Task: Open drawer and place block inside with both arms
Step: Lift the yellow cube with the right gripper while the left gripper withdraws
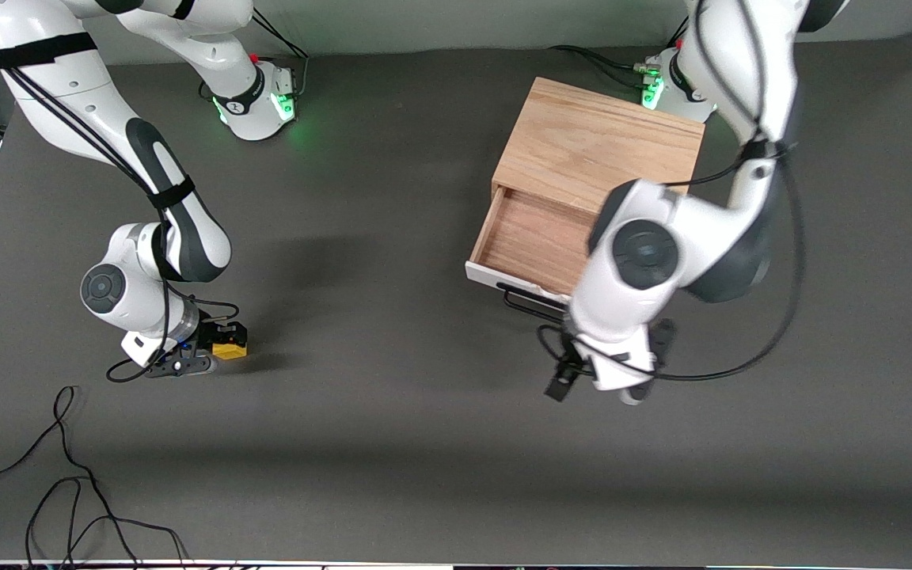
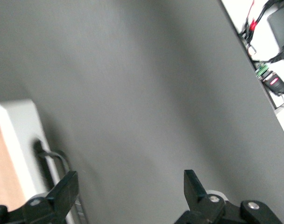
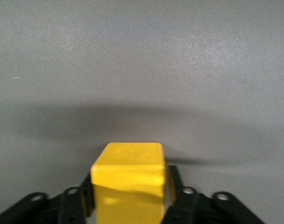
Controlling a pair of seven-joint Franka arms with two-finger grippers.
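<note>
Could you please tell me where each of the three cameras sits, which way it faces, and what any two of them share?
Front view: high across the table, facing both arms' bases; shows the open drawer, the left gripper near its handle, and the right gripper closing on the block.
Left wrist view: on the left wrist, looking along the open left gripper at the drawer's handle.
Right wrist view: on the right wrist, looking at the block between its fingers.
Shared: front and right wrist views show the block; front and left wrist views show the handle.
</note>
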